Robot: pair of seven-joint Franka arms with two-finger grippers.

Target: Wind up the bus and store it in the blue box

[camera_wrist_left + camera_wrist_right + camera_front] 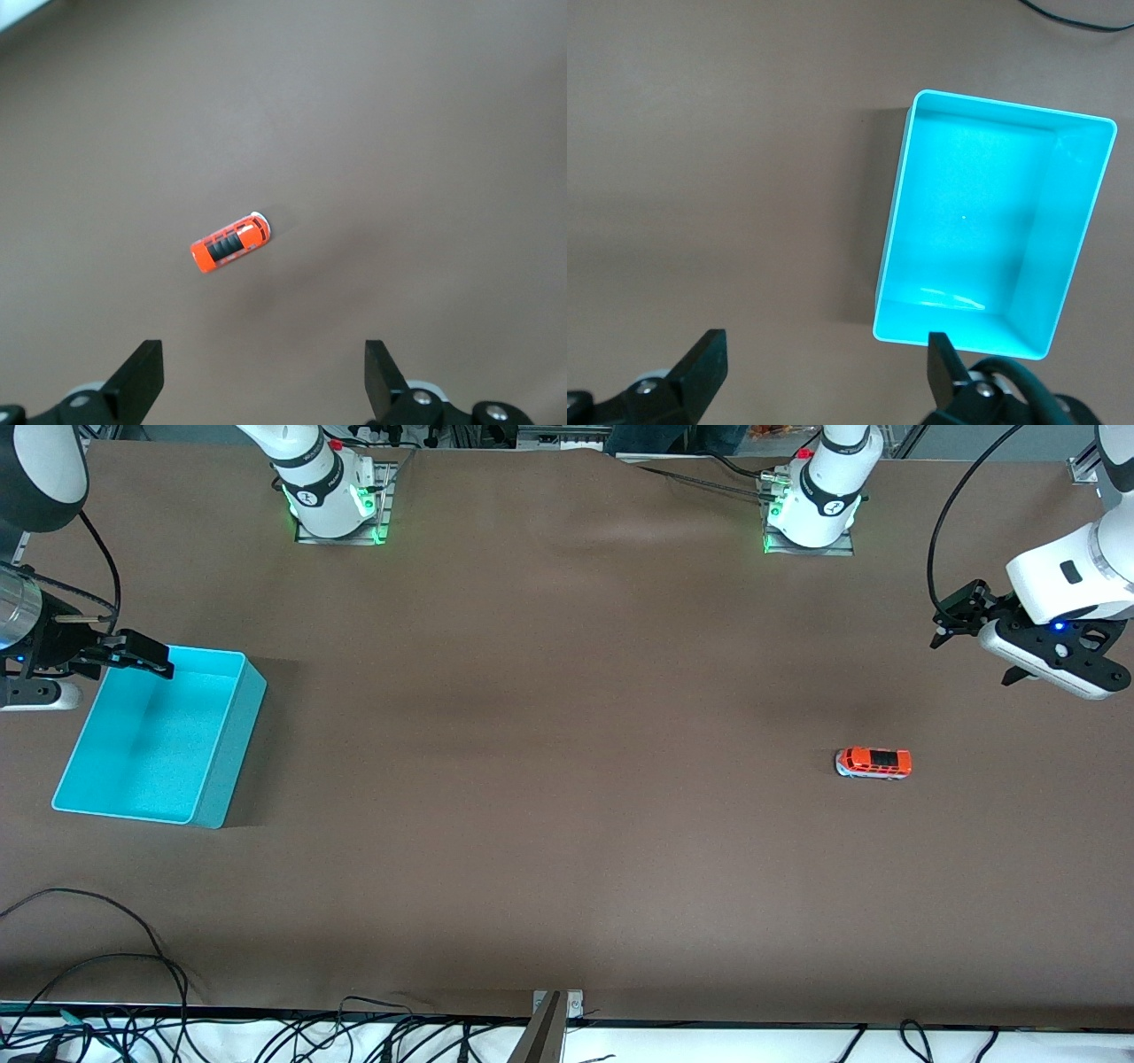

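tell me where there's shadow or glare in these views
Front view: the blue box casts a shadow toward the left arm's end. Left wrist view: a soft shadow lies beside the bus. Right wrist view: glare streaks the box floor.

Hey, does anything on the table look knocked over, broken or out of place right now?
Nothing stands out. The bus sits upright on its wheels toward the left arm's end, and the blue box stands upright and empty toward the right arm's end.

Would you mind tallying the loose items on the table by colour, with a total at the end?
Orange: 1, the bus
Turquoise: 1, the blue box
Total: 2
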